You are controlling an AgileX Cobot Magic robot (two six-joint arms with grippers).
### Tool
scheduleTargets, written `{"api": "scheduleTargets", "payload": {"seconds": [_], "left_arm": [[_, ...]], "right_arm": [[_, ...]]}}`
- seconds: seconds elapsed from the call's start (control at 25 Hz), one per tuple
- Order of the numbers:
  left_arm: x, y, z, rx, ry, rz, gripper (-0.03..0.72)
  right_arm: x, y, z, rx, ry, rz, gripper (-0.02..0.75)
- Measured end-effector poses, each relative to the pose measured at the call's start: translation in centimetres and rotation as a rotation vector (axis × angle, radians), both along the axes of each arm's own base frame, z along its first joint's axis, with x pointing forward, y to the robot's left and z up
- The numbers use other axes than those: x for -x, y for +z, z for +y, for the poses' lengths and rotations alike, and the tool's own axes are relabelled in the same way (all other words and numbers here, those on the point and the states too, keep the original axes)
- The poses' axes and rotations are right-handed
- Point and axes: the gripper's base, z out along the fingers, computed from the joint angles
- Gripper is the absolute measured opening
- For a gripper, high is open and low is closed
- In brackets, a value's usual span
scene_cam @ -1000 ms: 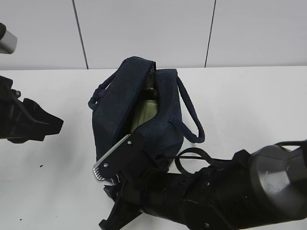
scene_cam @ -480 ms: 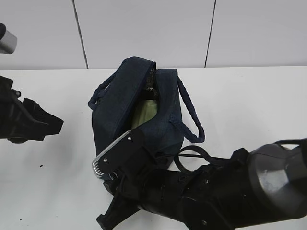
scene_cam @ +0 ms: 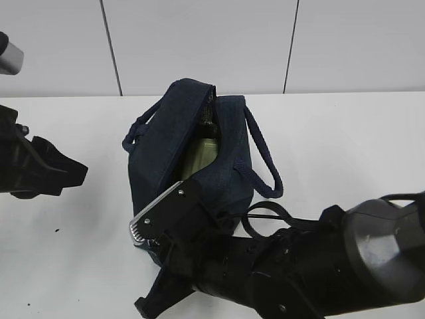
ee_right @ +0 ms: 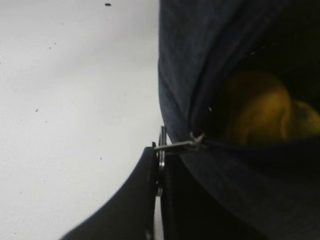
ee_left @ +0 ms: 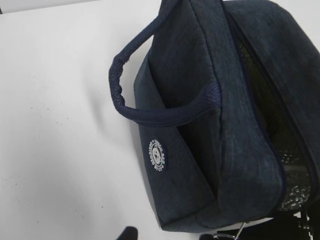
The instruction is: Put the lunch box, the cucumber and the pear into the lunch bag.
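Pear (ee_right: 260, 107) sits inside the lunch bag (scene_cam: 219, 179); right tool (ee_right: 159, 165) pinches its ring pull (ee_right: 161, 150) (left tool empty).

I'm looking at a lab-style test bench: a bare white counter (scene_cam: 345, 133) with plain white panelled wall (scene_cam: 199, 40) just behind it.

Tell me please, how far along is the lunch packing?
Pear and the pale-lidded lunch box already sit inside the bag; the cucumber cannot be seen. Right gripper is shut on the zipper's ring pull, with the top unzipped. Closing it appears to be left.
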Motion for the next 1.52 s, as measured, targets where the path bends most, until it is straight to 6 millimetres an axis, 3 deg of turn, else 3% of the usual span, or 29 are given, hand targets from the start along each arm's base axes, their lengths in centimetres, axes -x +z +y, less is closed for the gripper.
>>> {"api": "scheduleTargets", "payload": {"seconds": [0.2,0.48,0.76,1.0,1.16,1.52], "left_arm": [[0.0,0.0,0.0,0.000,0.000,0.000,0.238],[0.0,0.0,-0.1,0.023,0.009,0.010,0.238],[0.1,0.1,-0.3,0.065,0.024,0.030,0.238],[0.0,-0.1,-0.4,0.043,-0.003,0.027,0.239],[-0.3,-0.7,-0.5,-0.006,-0.056,0.023,0.249],[0.4,-3.5,-0.2,-0.090,-0.167,-0.018,0.335]], "right_arm": [[0.5,0.2,-0.4,0.053,0.005,0.065,0.006],[1.5,5.2,-1.2,0.059,0.076,0.026,0.006],[1.9,8.0,-1.4,0.077,0.139,-0.011,0.006],[0.8,11.2,0.4,0.078,0.202,-0.065,0.006],[-0.2,12.7,0.5,0.076,0.199,-0.084,0.006],[-1.8,13.2,-0.7,0.084,0.151,-0.081,0.006]]}}
